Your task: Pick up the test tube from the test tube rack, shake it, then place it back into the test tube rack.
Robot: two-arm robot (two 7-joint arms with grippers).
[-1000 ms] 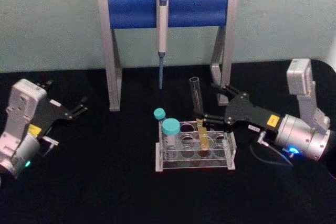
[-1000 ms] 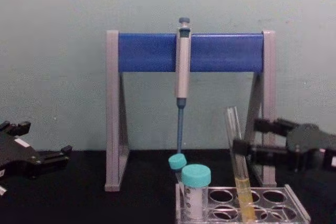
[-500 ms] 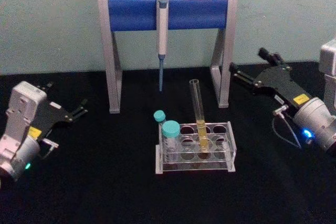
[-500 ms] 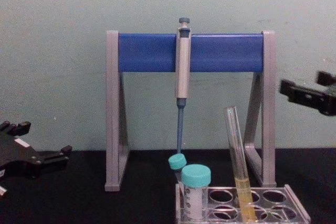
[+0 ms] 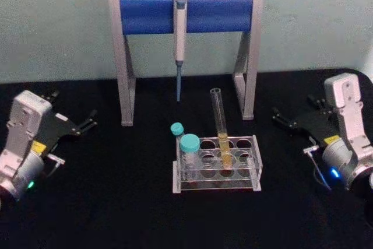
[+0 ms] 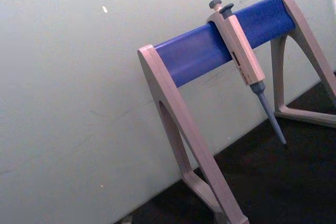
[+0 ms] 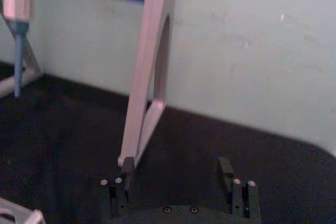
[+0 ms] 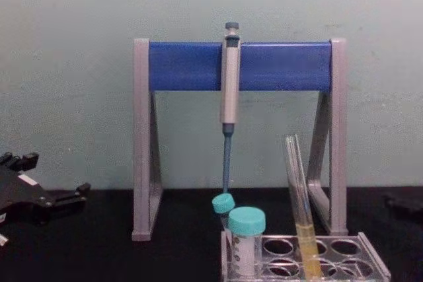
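Observation:
The test tube (image 5: 220, 122) is a long clear glass tube with yellow liquid at its bottom. It stands free and slightly tilted in a hole of the low clear test tube rack (image 5: 176, 174) at the table's middle; the chest view shows the test tube (image 8: 299, 193) rising well above the rack (image 8: 374, 259). My right gripper (image 5: 294, 114) is off to the right of the rack, apart from the tube and open. In the right wrist view my right gripper (image 7: 176, 170) has nothing between its fingers. My left gripper (image 5: 73, 109) is parked open at the far left, seen also as the left gripper (image 8: 53, 175) in the chest view.
Two teal-capped vials (image 5: 189, 144) stand in the rack's left holes. Behind the rack is a tall grey-and-blue pipette stand (image 5: 145, 14) with a grey-blue pipette (image 5: 179, 33) hanging from its bar. The table is black, with a pale wall behind.
My right gripper let go of the test tube, drew back to the right, then dropped lower. The tube stays in the rack. The left arm has not moved.

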